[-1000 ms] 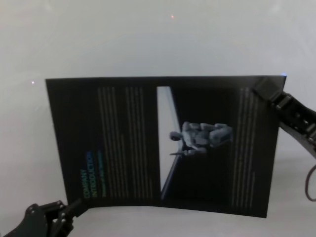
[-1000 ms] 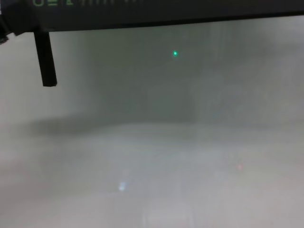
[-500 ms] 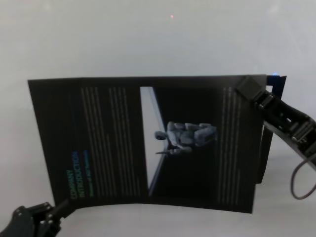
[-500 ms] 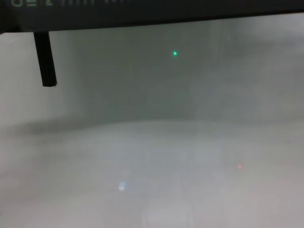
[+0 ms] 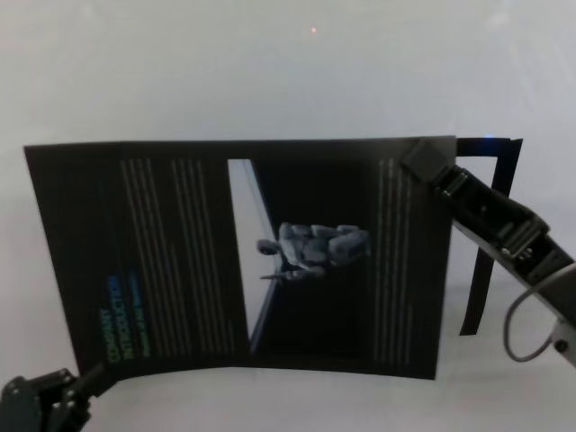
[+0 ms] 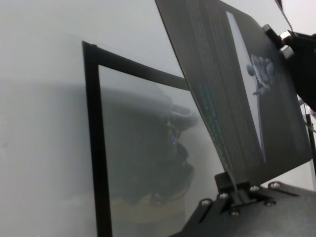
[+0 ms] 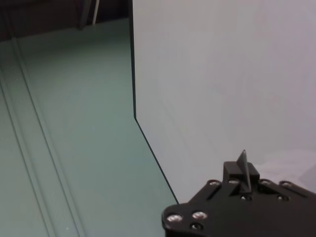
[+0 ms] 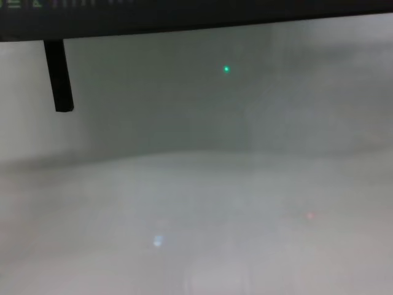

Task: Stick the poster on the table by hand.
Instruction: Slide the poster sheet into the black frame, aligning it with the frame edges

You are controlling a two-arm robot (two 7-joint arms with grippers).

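Aloft over the table, the poster hangs between two pinched corners: left gripper clamps the near-left corner, right gripper the far-right. Its bowed near edge suggests a thin, light, flexible sheet, best gripped at opposite corners and kept taut.

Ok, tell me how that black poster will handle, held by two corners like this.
The poster probably flexes: its near edge bows between the left gripper and right gripper. Likely light, since corner pinches carry it. Its thin edge in the left wrist view suggests it creases easily.
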